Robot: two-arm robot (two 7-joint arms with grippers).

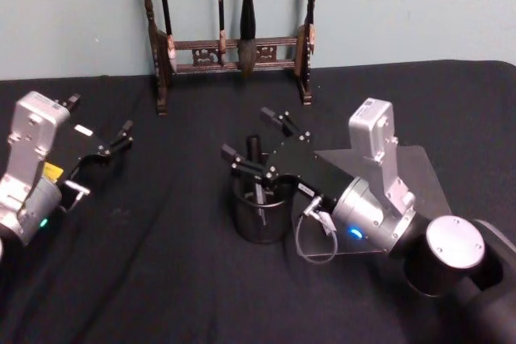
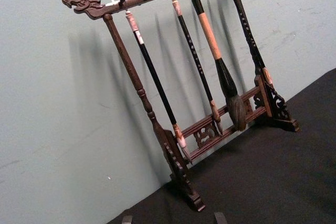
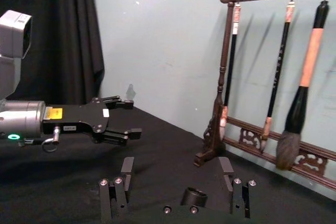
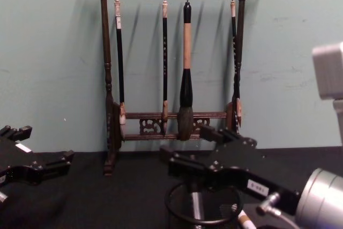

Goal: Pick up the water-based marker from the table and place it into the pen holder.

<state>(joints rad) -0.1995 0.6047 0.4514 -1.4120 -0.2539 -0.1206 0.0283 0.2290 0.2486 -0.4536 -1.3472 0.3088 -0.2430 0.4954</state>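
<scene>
- Two grippers: right gripper (image 1: 253, 137) spread wide over the holder (image 1: 258, 230), seemingly straddling the marker (image 1: 255, 151) standing inside.
- Well left of the holder, left gripper (image 1: 101, 163), also wide.

Black-clothed table (image 1: 161, 279) spans the lower head view. Centre: pen holder (image 1: 260, 219), black mesh cup, standing upright. Upper centre, at the table's back edge: wooden brush rack (image 1: 234, 43), upright. Right of centre: flat grey sheet (image 1: 423, 171) lying on the cloth.

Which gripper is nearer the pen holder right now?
Right. The right gripper hovers open directly above the pen holder; the left gripper is well off to its left.
</scene>
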